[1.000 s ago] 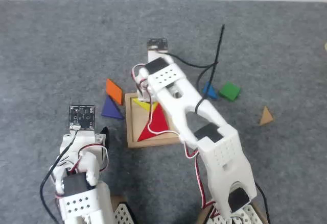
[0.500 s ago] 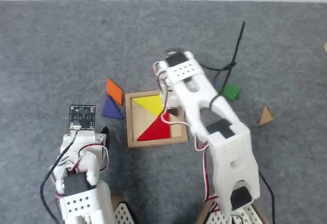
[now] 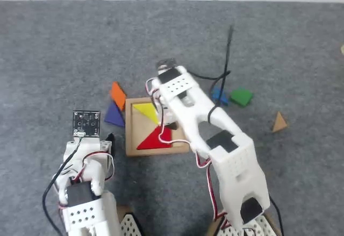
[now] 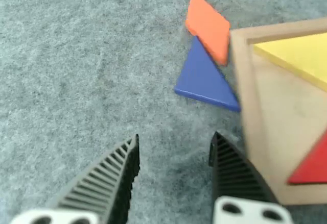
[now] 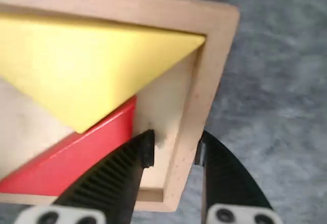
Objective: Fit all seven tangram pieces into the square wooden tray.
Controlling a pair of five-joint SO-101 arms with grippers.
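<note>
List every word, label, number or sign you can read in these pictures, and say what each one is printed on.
No text can be read anywhere.
The wooden tray, the yellow triangle and the red triangle are plain, with no print.
The black board on the left arm: any marks on it are too small to read.
</note>
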